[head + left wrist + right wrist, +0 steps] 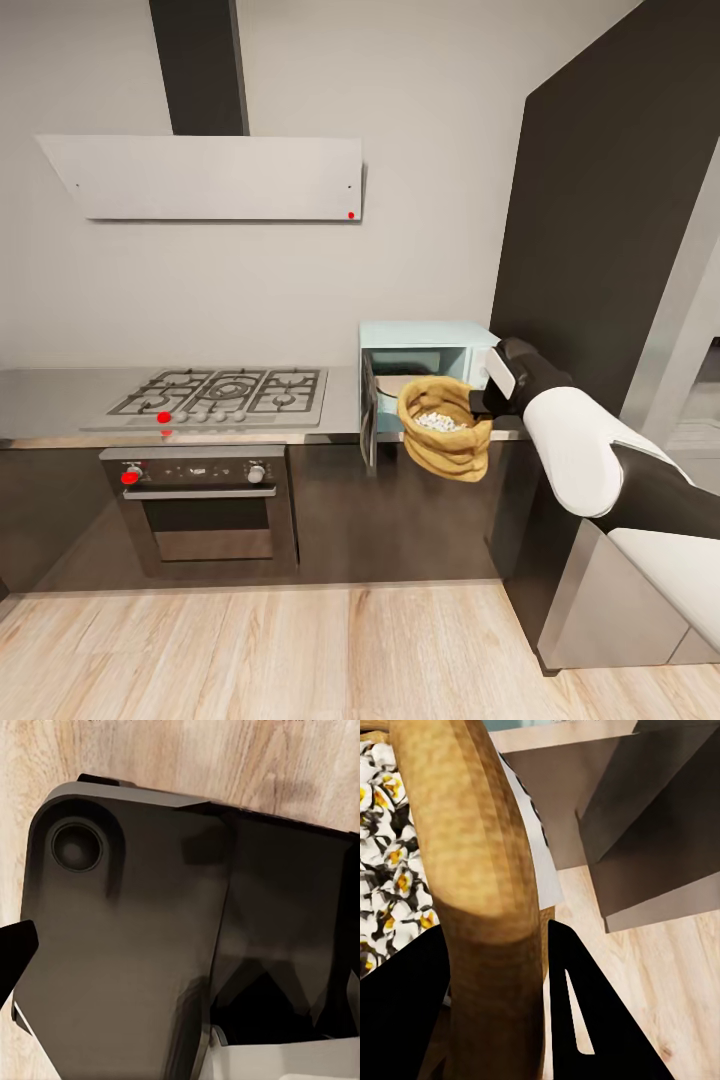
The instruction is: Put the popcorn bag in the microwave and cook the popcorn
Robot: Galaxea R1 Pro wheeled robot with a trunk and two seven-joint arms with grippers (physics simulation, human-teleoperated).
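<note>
Right gripper (pixel 499 1005) clamped on rolled rim of popcorn bag (pixel 445 428), one finger each side of the rim. Bag held in air just off front edge of countertop (pixel 60 400), in front of open microwave (pixel 425 350) at countertop's right end. Popcorn (pixel 437 421) heaped inside bag, white-yellow in right wrist view. Microwave door swung open leftward. Left gripper state: cannot tell; dark robot body and wood floor (pixel 225 757) in left wrist view.
</note>
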